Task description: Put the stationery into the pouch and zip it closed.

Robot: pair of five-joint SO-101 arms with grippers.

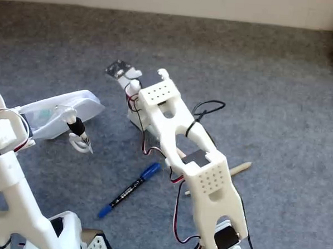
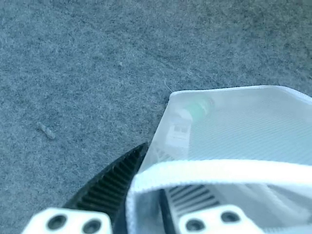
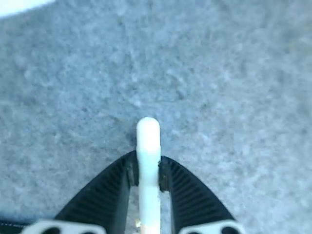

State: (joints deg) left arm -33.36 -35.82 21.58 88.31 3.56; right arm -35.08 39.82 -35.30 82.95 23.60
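While the left tool [image 2: 154, 174] is clamped on the rim of the translucent white mesh pouch [image 1: 61, 114], held at the left of the high view, the right tool [image 3: 147, 162] is closed on a slim white round-tipped stick [image 3: 147, 139] above the grey felt counter [image 1: 280, 91]. A blue marker pen [image 1: 131, 188] lies at lower centre. The step in hand is probably loading. The next move calls for carrying the stick to the pouch mouth and lining it up lengthwise with the opening.
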